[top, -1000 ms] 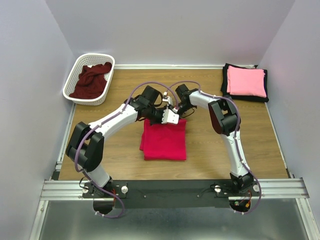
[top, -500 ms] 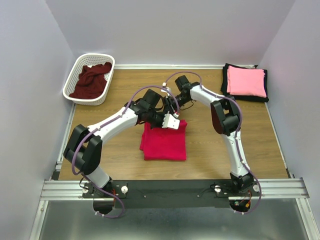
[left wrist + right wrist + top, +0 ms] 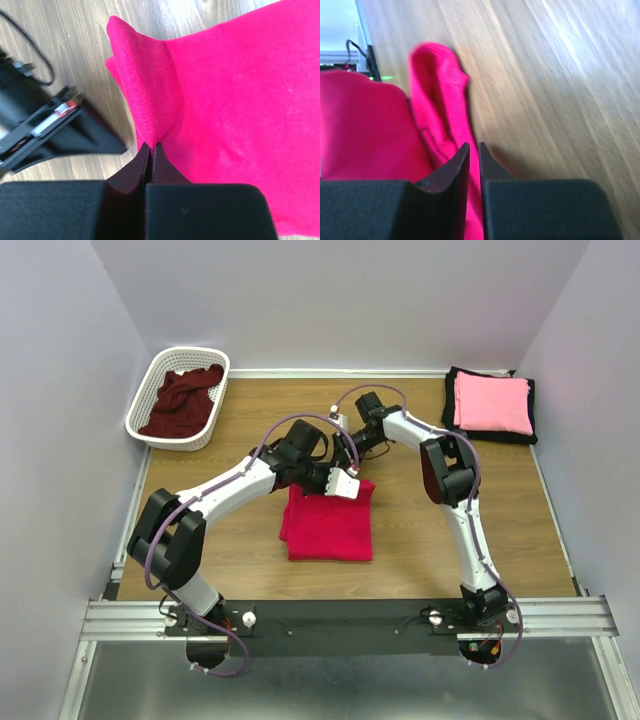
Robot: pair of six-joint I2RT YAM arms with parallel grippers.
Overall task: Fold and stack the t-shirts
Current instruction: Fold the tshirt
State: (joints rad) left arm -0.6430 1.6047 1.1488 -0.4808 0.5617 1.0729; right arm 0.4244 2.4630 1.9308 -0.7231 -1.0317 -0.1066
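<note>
A crimson-red t-shirt [image 3: 328,528] lies folded at the table's middle. My left gripper [image 3: 151,145] is shut on its far edge, and the cloth [image 3: 235,90] rises in a fold from the tips. My right gripper [image 3: 474,145] is right beside it at the same edge. Its jaws are almost together, with a strip of the red cloth [image 3: 440,100] running between them. A folded light pink t-shirt [image 3: 492,403] lies on a black t-shirt [image 3: 449,390] at the far right. A dark maroon t-shirt [image 3: 185,400] lies crumpled in the basket.
The white lattice basket [image 3: 148,390] stands at the far left corner. Both arms reach inward and crowd the space just beyond the red shirt. Walls close the table on three sides.
The right wrist has moved toward the far side, and its jaws have narrowed onto the red cloth. The left gripper has stayed in place, still holding the shirt's edge.
</note>
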